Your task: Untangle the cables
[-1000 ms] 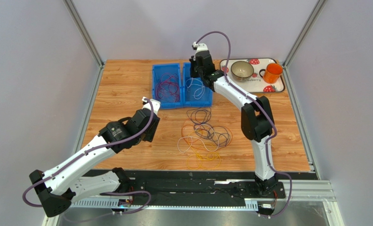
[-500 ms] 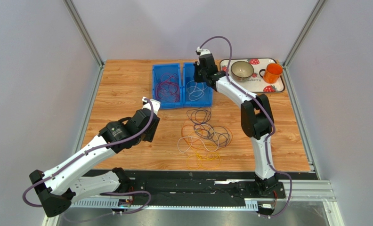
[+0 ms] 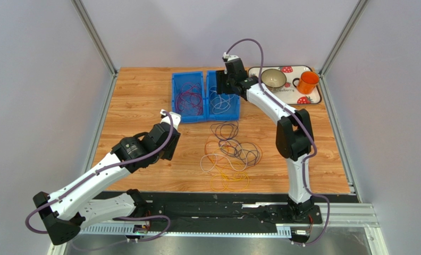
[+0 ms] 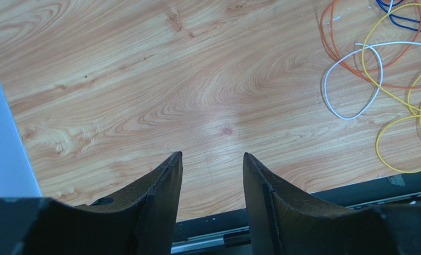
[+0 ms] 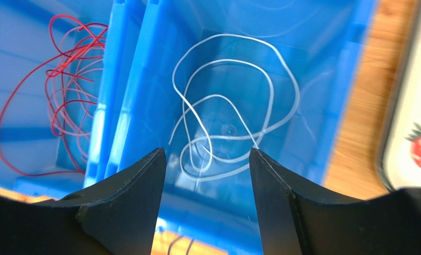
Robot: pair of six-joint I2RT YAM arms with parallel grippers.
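My right fingers (image 5: 127,196): apart, empty, above white cable (image 5: 234,106) in bin (image 5: 335,79), tabletop's (image 3: 133,106) far edge. My left fingers (image 4: 154,202): apart, empty. Cables (image 3: 231,154), tangled: toward near edge.

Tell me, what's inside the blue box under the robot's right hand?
One white cable lies looped on the floor of the blue box. The right gripper's fingers hide part of the far end.

The top camera looks down from behind my bases, sharing the cables (image 3: 233,151) with my close downward left-wrist view and the blue bin (image 3: 223,110) with my right.
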